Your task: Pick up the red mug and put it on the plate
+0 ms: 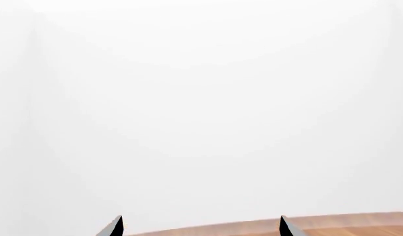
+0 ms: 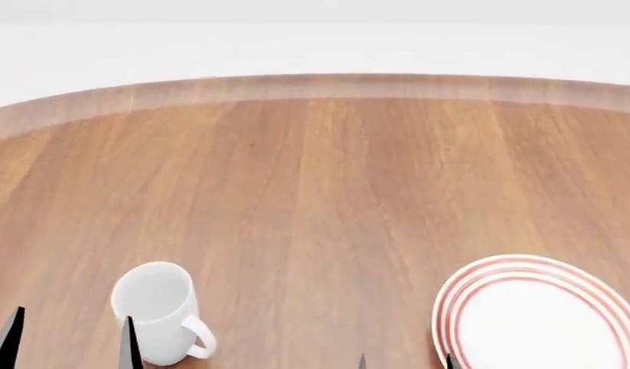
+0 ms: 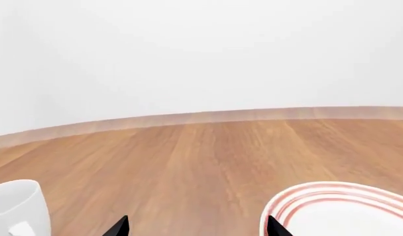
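- Round white plate with concentric red rings (image 2: 545, 315) sits on the wooden round table (image 2: 326, 192), low at the head view's right; nothing on it. Also in the right wrist view (image 3: 339, 209).
- Plain white ceramic mug with loop handle (image 2: 159, 311) stands upright low at the left, well apart from the plate; its edge shows in the right wrist view (image 3: 18, 209).
- Red mug: not in any view, so its place can't be told. Task looks unstarted.
- Left gripper (image 1: 201, 227): two dark tips spread wide, nothing between them, camera mostly facing the white wall. Tips also in the head view (image 2: 69, 342), just beside the white mug.
- Right gripper (image 3: 198, 227): tips wide apart, holding nothing, just beside the plate's near rim.
- Handling, as a guess: a mug of this sort should be rigid, glazed, somewhat slippery and chippable, moderately weighty. Pinch across the body or rim wall, handle clear of the jaws; set down gently.
- No brands, labels or writing readable anywhere.
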You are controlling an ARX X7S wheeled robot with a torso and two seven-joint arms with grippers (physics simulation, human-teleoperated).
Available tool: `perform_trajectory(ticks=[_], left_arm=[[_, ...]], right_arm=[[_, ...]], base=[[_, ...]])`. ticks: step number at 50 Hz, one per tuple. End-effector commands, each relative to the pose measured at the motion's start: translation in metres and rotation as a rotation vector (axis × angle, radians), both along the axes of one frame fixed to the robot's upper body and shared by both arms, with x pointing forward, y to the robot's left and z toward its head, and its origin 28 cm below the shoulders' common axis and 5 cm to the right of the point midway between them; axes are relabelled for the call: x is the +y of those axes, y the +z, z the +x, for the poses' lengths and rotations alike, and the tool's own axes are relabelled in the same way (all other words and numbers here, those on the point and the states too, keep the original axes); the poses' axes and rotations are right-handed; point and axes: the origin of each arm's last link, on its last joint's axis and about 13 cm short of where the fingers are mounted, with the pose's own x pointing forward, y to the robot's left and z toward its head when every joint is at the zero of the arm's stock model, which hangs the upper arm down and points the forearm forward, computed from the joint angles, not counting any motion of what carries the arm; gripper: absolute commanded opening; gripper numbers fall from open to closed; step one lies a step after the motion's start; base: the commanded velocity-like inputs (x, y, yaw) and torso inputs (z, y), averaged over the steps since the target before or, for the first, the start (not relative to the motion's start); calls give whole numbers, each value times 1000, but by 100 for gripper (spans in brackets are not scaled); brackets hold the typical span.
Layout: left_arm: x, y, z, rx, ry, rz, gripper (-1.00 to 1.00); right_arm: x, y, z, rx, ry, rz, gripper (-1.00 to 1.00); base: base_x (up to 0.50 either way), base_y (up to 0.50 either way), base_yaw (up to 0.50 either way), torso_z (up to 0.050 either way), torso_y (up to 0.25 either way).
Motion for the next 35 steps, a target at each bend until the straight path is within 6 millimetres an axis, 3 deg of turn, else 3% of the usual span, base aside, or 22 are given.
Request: perform_trajectory(ticks=[1,19,35], left_arm=[[0,0,0,-1,1,1,100],[0,0,0,-7,3,-3,100],[0,0,0,-10,-6,-8,100]], right_arm=[[0,-1,1,9,-4,-4,100],[0,1,-2,10,1,-4,100],[0,34,-46,-50,74,-58,100]], base=[[62,0,0,0,0],[10,0,0,0,0],[0,0,0,0,0]])
